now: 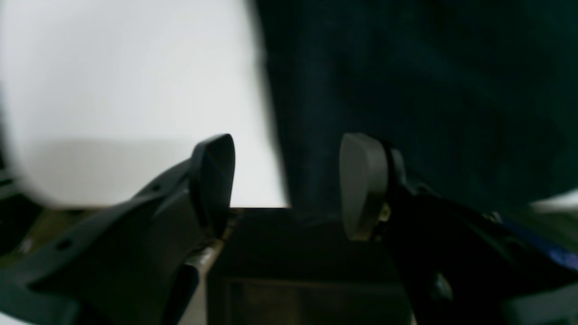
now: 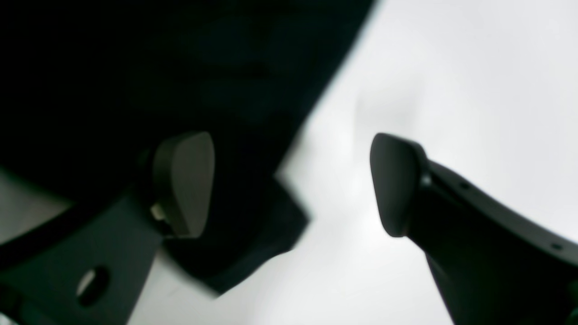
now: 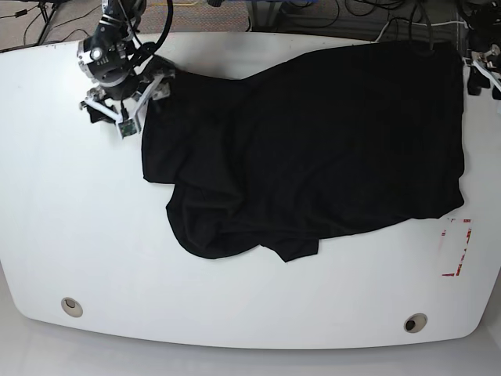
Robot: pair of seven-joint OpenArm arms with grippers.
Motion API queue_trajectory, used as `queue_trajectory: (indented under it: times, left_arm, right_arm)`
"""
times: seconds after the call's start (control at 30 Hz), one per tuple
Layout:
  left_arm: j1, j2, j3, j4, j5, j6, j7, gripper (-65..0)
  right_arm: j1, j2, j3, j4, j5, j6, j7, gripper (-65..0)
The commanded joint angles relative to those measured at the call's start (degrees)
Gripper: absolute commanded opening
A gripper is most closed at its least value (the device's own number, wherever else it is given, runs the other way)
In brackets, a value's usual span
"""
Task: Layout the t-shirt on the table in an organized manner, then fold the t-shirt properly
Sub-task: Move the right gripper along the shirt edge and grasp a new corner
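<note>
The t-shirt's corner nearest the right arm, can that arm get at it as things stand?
Probably yes. The right gripper hangs with its jaws open right at the edge of the t-shirt, and only bare table lies beside it.

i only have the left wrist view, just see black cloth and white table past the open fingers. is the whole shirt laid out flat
Observer: No. In the base view the t-shirt is spread wide across the table, but its near-left part is bunched and rumpled.
Operator: where is the other arm
Observer: The right end effector is at the shirt's far-left corner, at the opposite end from yours, near the table's far edge.
Operator: is it gripping the cloth
Observer: No. The right wrist view shows its jaws apart with nothing between them; one of its fingers hangs over the shirt, the other over bare table.
Operator: any marks on the table
Observer: A red tape mark lies on the table near the shirt's near-right corner, uncovered.
</note>
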Motion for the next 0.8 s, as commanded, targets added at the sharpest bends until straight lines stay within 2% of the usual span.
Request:
queue_trajectory:
  times: [0.0,0.2,0.37,0.53,0.67,0.77]
  left_arm:
    - [-4.13,-1.49,-2.02,1.82,-0.93,0.09,-1.32,-32.1]
    - [-15.91,-1.75,-2.9,1.3,0.12,0.27,-1.32,-32.1]
    - [-24.17,-1.49,-2.29,-0.99,3.9,0.27,-1.32,-32.1]
    - [-32.35,-1.66,2.29,-6.44,9.18,0.27,-1.32,-32.1]
    - [-37.62,-1.75,5.01,-10.4,13.05,0.27,-1.32,-32.1]
    - [-41.22,-1.66,5.89,-12.59,15.42,0.27,-1.32,-32.1]
  right_arm:
    - [4.39,0.61,-0.02,1.0,1.1,-0.19,1.93,-13.3]
    - [14.5,0.78,-0.02,-2.78,0.84,-0.19,1.76,-13.2]
    - [23.21,1.4,-0.28,-9.2,0.92,-0.19,1.67,-13.2]
    - [31.91,1.66,-0.28,-18.69,0.57,-0.19,1.76,-13.2]
    - [38.06,4.56,-0.28,-27.92,1.19,-0.19,2.02,-13.2]
    - [42.46,5.44,-0.28,-35.92,1.19,-0.19,3.69,-13.2]
